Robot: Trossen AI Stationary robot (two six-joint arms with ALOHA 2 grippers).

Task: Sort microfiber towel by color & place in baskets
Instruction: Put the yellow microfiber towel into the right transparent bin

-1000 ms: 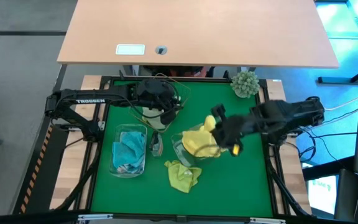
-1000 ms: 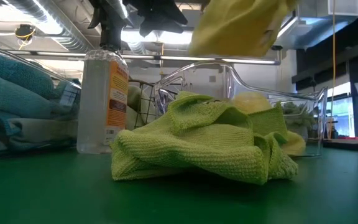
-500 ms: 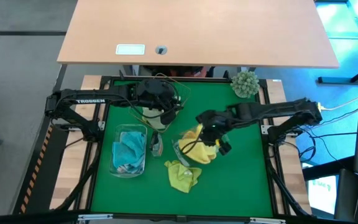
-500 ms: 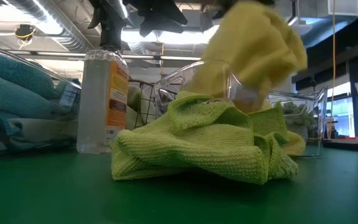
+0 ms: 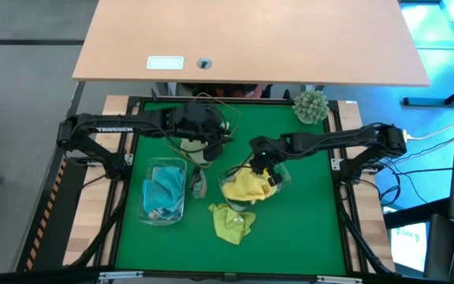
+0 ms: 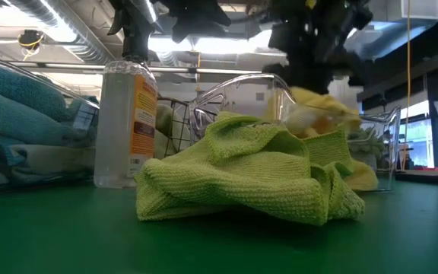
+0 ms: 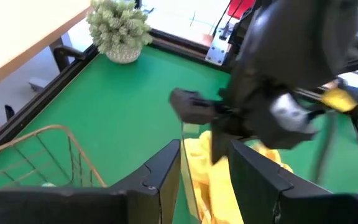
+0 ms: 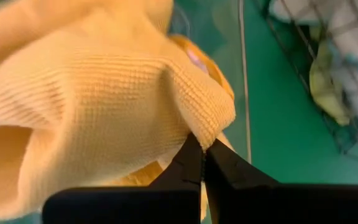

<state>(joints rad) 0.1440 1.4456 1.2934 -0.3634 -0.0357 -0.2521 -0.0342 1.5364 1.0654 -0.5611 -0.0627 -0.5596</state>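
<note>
My right fingers (image 8: 202,163) pinch shut on the yellow towel (image 5: 247,186), lowered into the clear basket (image 5: 228,183) mid-table. Step in hand: depositing. Next: release, then fetch the lime towel (image 5: 232,222) lying beside it. My left fingers (image 7: 207,177) hang parted, empty, over the wire basket (image 7: 39,155).

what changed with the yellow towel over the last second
The right gripper carried the yellow towel from above the mat down into the clear basket, still pinching it. The lime green towel, the teal towels' basket and the left gripper stayed put.
</note>
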